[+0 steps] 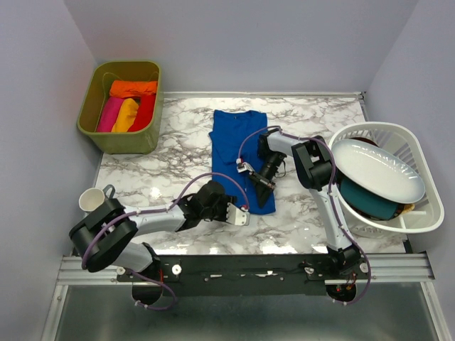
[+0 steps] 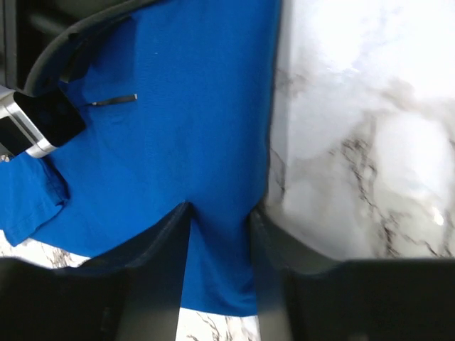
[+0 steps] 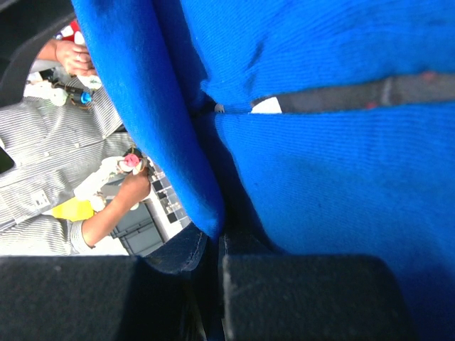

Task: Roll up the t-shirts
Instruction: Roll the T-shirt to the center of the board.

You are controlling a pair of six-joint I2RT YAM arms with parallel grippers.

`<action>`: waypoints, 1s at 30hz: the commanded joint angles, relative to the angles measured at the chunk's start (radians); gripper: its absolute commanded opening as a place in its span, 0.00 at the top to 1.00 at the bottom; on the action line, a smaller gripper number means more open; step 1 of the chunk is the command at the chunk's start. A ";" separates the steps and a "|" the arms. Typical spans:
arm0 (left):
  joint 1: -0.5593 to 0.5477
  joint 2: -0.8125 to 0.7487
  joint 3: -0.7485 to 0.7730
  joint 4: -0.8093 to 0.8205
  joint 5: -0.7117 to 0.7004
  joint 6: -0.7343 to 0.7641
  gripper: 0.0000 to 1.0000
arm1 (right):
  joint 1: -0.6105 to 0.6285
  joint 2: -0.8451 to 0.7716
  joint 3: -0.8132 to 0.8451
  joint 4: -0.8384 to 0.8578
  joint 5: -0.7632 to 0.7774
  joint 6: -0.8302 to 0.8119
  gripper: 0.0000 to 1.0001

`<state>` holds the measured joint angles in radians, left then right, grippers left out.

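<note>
A royal-blue t-shirt [image 1: 238, 145] lies on the marble table, folded lengthwise into a narrow strip running away from me. My left gripper [image 1: 240, 213] is at the strip's near end. In the left wrist view its jaws [image 2: 220, 238] stand narrowly apart, closing on a bunch of the blue cloth [image 2: 178, 128] by the hem. My right gripper [image 1: 260, 182] is over the strip's near right part. In the right wrist view it [image 3: 217, 245] is shut on a raised fold of the blue cloth [image 3: 334, 177]. Several rolled shirts [image 1: 128, 106] in orange, pink, yellow and red lie in the bin.
An olive-green bin [image 1: 91, 106] stands at the back left. A white slatted basket [image 1: 419, 160] at the right edge holds a white dish [image 1: 377, 170] and a teal item. A white cup [image 1: 90, 201] stands at the near left beside the left arm.
</note>
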<state>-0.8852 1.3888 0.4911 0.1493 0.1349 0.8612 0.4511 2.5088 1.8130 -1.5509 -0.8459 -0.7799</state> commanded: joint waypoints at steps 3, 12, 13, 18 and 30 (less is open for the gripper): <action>-0.004 0.099 0.001 -0.120 -0.083 0.025 0.72 | -0.011 0.087 0.005 0.025 0.146 0.033 0.86; 0.014 0.102 0.113 -0.425 0.080 0.053 1.00 | -0.014 0.078 0.016 0.025 0.154 0.042 0.71; 0.017 0.113 0.136 -0.482 0.121 0.064 1.00 | -0.028 0.062 0.006 0.026 0.148 0.030 0.67; 0.058 0.171 0.327 -0.790 0.360 0.049 1.00 | -0.123 -0.204 -0.035 0.093 0.062 -0.024 0.53; 0.250 0.446 0.659 -1.109 0.673 0.053 1.00 | -0.149 -1.135 -0.904 1.102 0.134 -0.160 0.39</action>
<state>-0.7010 1.7439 1.0664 -0.7254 0.6338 0.9077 0.2054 1.6051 1.1797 -0.9424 -0.7902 -0.8322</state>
